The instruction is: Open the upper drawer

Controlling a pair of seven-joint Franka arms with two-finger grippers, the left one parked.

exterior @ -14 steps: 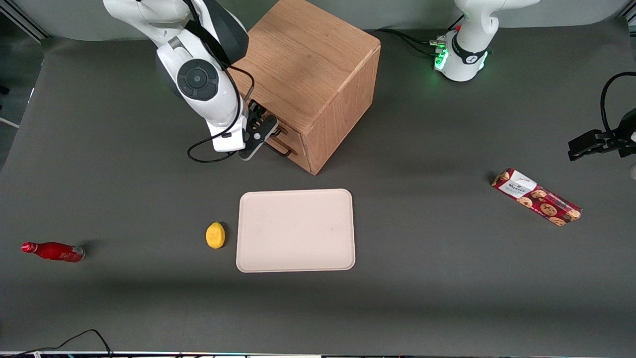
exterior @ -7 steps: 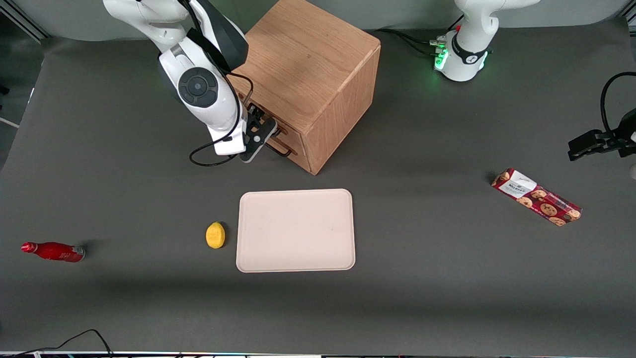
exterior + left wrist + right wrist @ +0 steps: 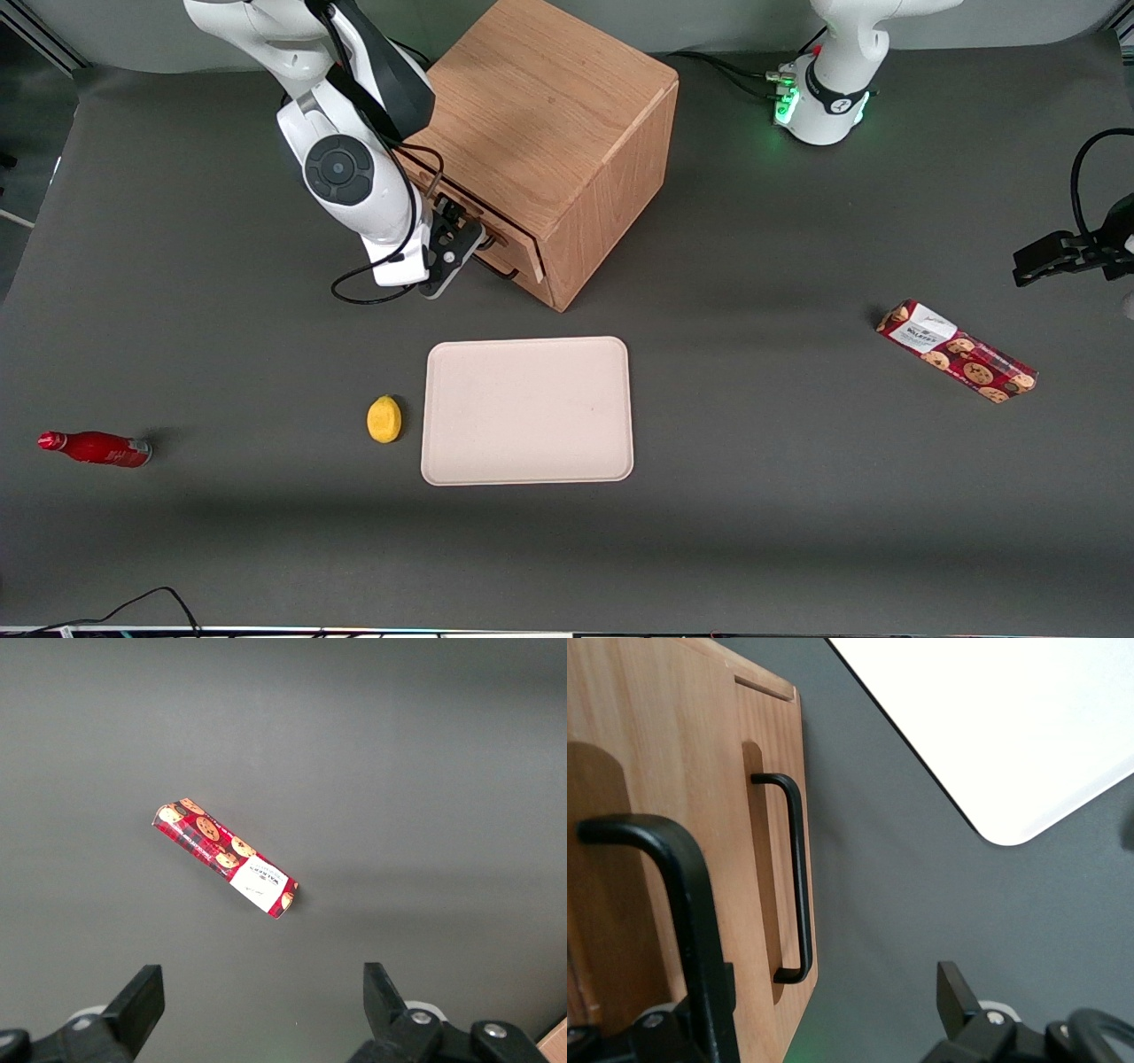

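Observation:
The oak cube cabinet (image 3: pixel 549 115) stands farther from the front camera than the tray. Its upper drawer (image 3: pixel 523 251) juts a little out of the cabinet's front. My gripper (image 3: pixel 456 237) is in front of the drawers, open, at the upper drawer's black bar handle (image 3: pixel 687 895). In the right wrist view the gripper (image 3: pixel 833 992) has its fingers wide apart. One finger (image 3: pixel 713 1028) sits against the upper handle; the other finger (image 3: pixel 955 988) hangs over bare table. The lower drawer (image 3: pixel 769 771) with its own handle (image 3: pixel 799 877) shows closed beneath.
A pale tray (image 3: pixel 528 410) lies nearer the front camera than the cabinet, with a yellow lemon (image 3: pixel 384 418) beside it. A red bottle (image 3: pixel 96 448) lies toward the working arm's end. A cookie pack (image 3: pixel 957 351) lies toward the parked arm's end.
The gripper and wrist have drawn back from the cabinet toward the working arm's end, and the upper drawer's front has come out slightly with them.

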